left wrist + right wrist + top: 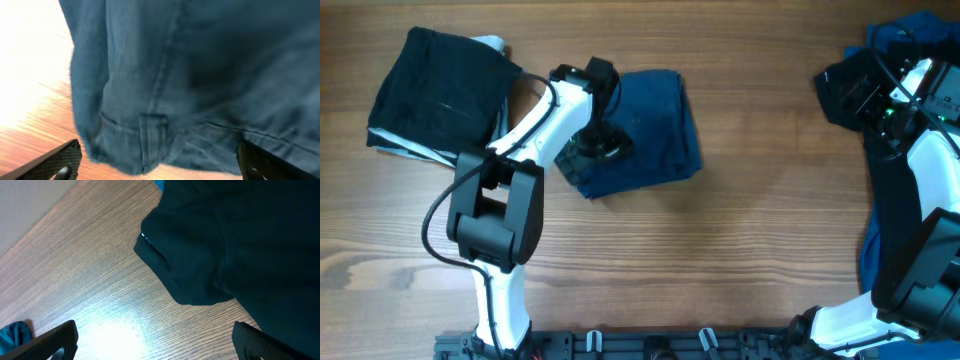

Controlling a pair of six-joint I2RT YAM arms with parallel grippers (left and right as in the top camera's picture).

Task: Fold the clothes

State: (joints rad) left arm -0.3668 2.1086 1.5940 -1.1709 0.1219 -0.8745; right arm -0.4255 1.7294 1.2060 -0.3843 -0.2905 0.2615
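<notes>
On brown wooden table (750, 200), folded navy denim garment (655, 120) under left gripper (159, 150), jaws apart; right gripper (155, 327) likewise apart, by black fabric garment (240, 240).

White arm links (535, 125), black joint housings (500, 215), looping black cable (432, 225), black tool fingers (55, 160).

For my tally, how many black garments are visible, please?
2: the folded black garment at upper left, the crumpled black garment at upper right; others may be hidden.

Robot lab bench: wood-grain table (750, 250), arm-mounting rail (650, 346) along edge.
</notes>
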